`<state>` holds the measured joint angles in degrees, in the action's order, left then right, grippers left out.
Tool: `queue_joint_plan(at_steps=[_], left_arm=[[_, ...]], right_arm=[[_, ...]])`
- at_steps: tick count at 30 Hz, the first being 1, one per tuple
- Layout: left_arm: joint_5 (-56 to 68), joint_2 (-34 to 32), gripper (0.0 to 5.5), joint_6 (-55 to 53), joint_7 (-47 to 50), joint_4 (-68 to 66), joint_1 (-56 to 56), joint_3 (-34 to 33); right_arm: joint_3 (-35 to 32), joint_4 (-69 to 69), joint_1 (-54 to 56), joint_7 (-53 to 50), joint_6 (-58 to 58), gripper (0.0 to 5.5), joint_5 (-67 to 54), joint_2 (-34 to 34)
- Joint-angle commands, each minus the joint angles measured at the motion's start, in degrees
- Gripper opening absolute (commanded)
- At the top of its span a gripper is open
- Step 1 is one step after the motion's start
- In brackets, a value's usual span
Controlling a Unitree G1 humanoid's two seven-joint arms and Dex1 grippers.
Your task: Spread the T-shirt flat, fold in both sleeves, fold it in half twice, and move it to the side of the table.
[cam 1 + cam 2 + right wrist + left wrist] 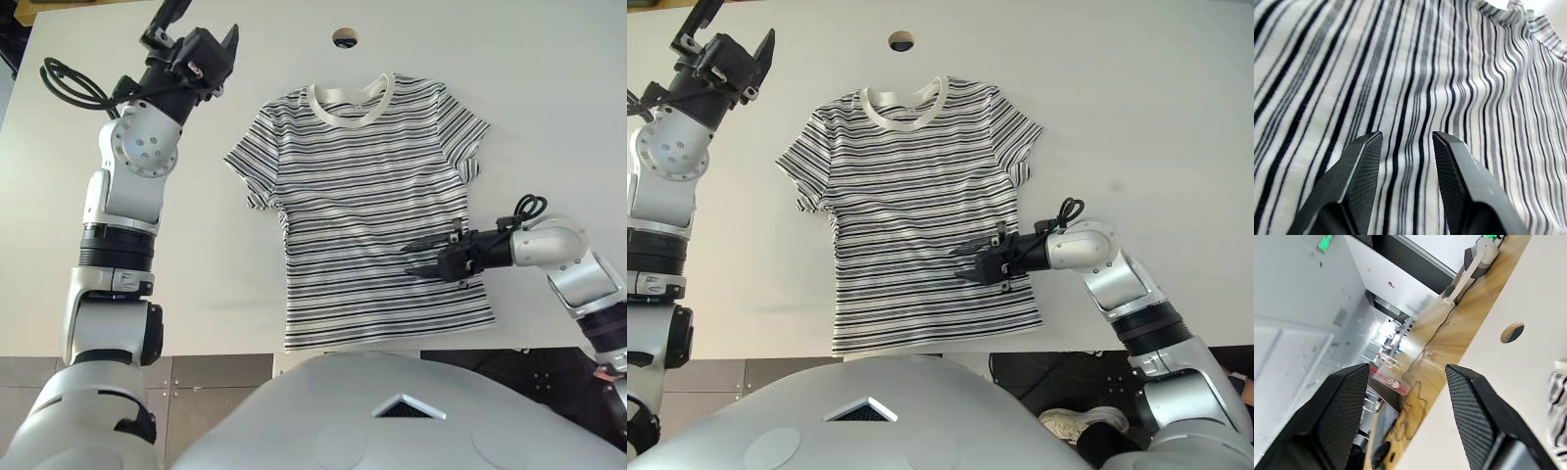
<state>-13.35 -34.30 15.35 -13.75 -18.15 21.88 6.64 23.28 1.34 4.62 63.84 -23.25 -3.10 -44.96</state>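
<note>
Lying flat on the white table (549, 88), the T-shirt (367, 206) runs its long axis from the collar at the far side to the hem at the near edge. The right gripper (411, 260) hovers over the lower right body panel, fingers apart and pointing along the stripes toward the robot's left. The right sleeve (460, 127) lies farther out along the same side. The left gripper (1408, 411), fingers apart, hangs raised and well apart from the left sleeve (250, 166). The right arm is judged nearer for the sleeve fold.
</note>
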Motion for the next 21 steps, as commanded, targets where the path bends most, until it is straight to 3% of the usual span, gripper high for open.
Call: queue_joint_plan(at_steps=[1, 5, 10, 13, 16, 21], left_arm=[[14.15, 3.15, 2.90, -6.05, -8.31, 2.84, -4.87, -5.35], [27.90, 2.65, 2.90, -20.81, -17.66, 6.39, -10.56, -10.42], [35.21, 3.32, 2.90, -33.26, -20.79, 5.78, -12.59, -14.48], [35.76, 4.28, 2.90, -35.70, -20.68, 2.73, -12.57, -15.14], [35.07, 5.01, 2.44, -36.60, -20.75, -0.86, -12.10, -14.98], [33.94, 5.91, 2.44, -37.79, -21.44, -6.34, -11.48, -13.76]], right_arm=[[-6.66, 5.61, 3.15, -0.82, 3.93, 1.89, -13.34, 3.40], [-10.51, 5.53, 5.77, -2.03, 6.88, 1.89, -19.58, 7.02], [-11.16, 5.55, 5.90, -2.35, 7.53, 1.89, -18.50, 9.20], [-11.29, 5.56, 6.26, -2.17, 7.86, 1.89, -18.18, 9.83], [-11.44, 5.46, 6.28, -1.96, 7.94, 1.86, -17.75, 10.15], [-11.64, 5.39, 5.94, -1.81, 7.84, 1.86, -17.22, 10.34]])
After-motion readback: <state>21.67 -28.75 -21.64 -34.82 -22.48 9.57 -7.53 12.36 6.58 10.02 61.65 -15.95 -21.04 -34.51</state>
